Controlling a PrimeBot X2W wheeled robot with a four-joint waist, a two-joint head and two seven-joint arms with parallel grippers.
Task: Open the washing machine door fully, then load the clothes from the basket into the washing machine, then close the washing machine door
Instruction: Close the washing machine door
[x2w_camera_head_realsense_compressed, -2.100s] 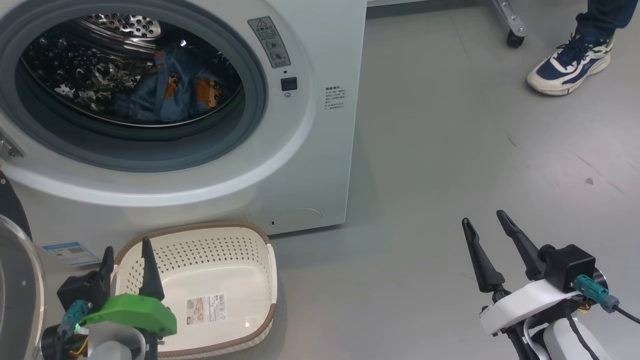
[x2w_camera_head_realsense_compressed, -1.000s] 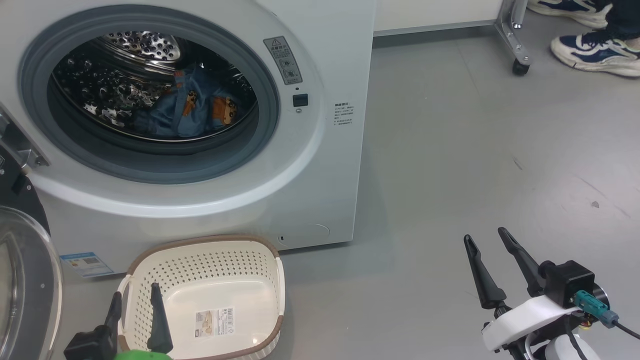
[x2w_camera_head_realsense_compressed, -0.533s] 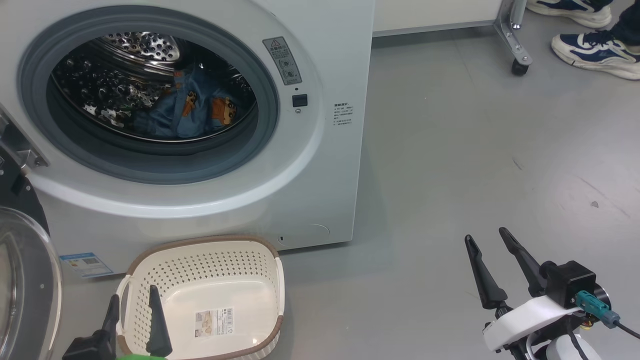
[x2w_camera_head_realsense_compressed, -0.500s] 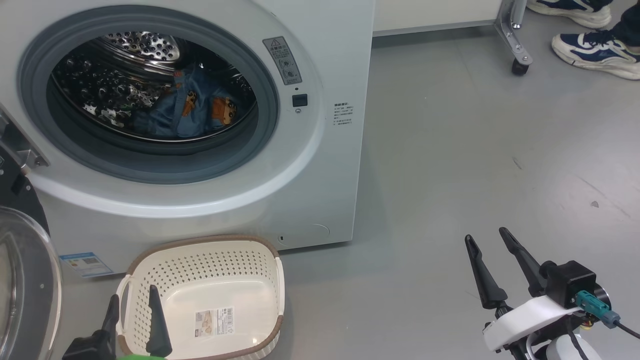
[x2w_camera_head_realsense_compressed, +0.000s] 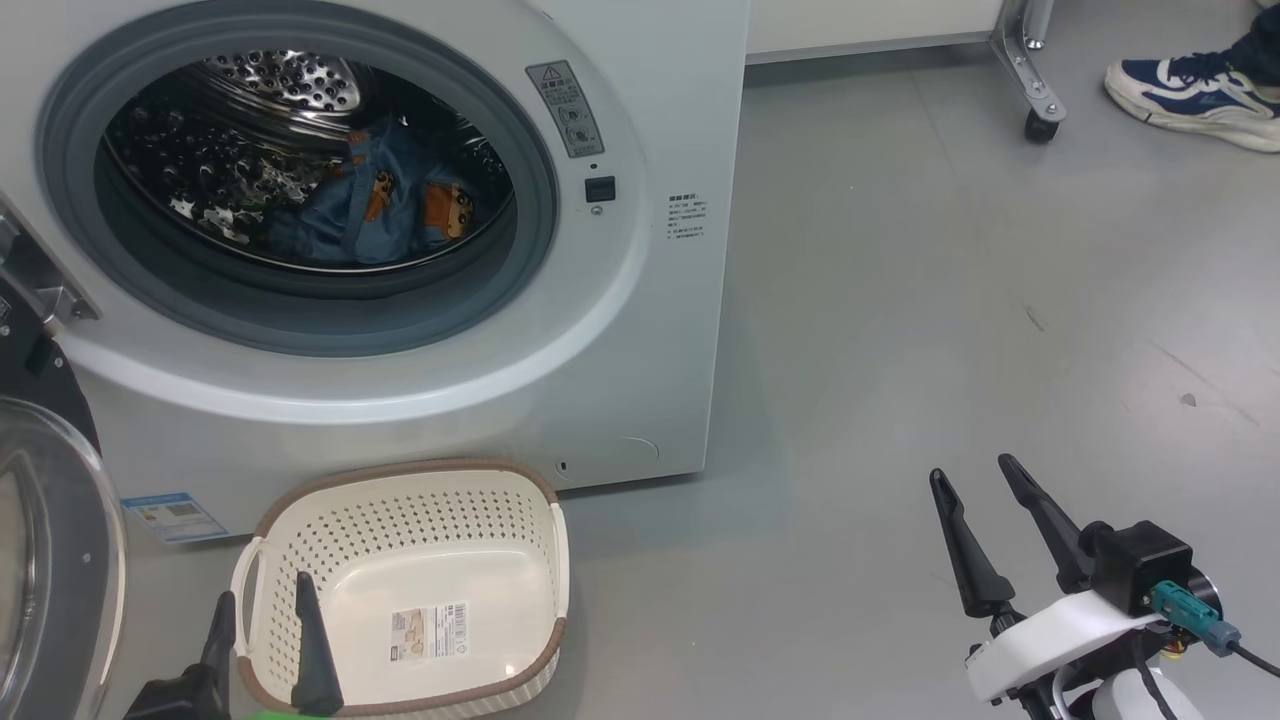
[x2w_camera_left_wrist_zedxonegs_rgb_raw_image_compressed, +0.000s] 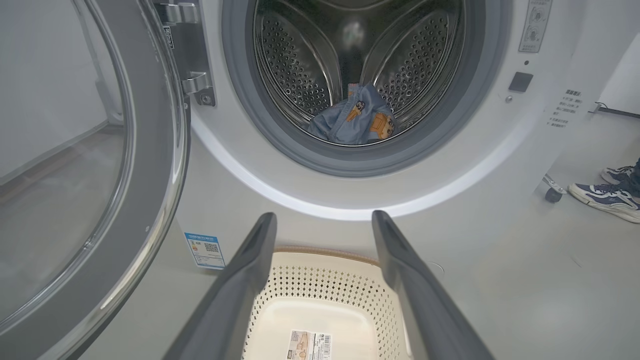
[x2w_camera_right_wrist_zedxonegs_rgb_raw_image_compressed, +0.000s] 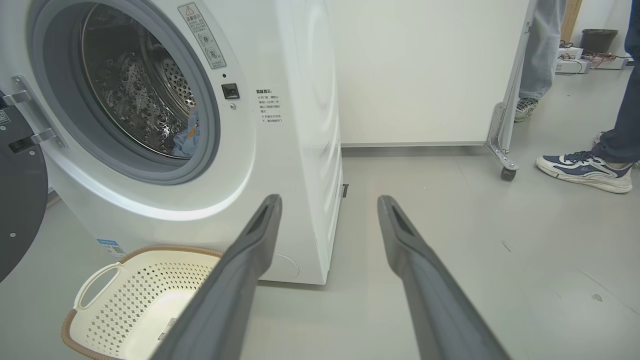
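The white washing machine (x2w_camera_head_realsense_compressed: 650, 330) stands with its door (x2w_camera_head_realsense_compressed: 45, 560) swung open at the left; the door (x2w_camera_left_wrist_zedxonegs_rgb_raw_image_compressed: 100, 165) is also large in the left wrist view. Blue clothes (x2w_camera_head_realsense_compressed: 385, 210) printed with orange bears lie inside the steel drum (x2w_camera_left_wrist_zedxonegs_rgb_raw_image_compressed: 357, 120). The cream basket (x2w_camera_head_realsense_compressed: 420, 585) sits on the floor in front of the machine, with only a label sticker inside. My left gripper (x2w_camera_head_realsense_compressed: 265, 600) hovers open over the basket's near left corner, holding nothing. My right gripper (x2w_camera_head_realsense_compressed: 970, 480) stands open above bare floor at the lower right, well away from the machine.
A person's sneaker (x2w_camera_head_realsense_compressed: 1195, 85) is on the floor at the far right, beside a metal frame leg with a castor (x2w_camera_head_realsense_compressed: 1037, 120). A white panel (x2w_camera_right_wrist_zedxonegs_rgb_raw_image_compressed: 425, 75) stands behind the machine. Grey floor (x2w_camera_head_realsense_compressed: 950, 300) spreads to the machine's right.
The camera has shifted a little, so the machine and basket sit slightly higher in the picture. My left gripper stays low over the basket. The person's shoes have moved.
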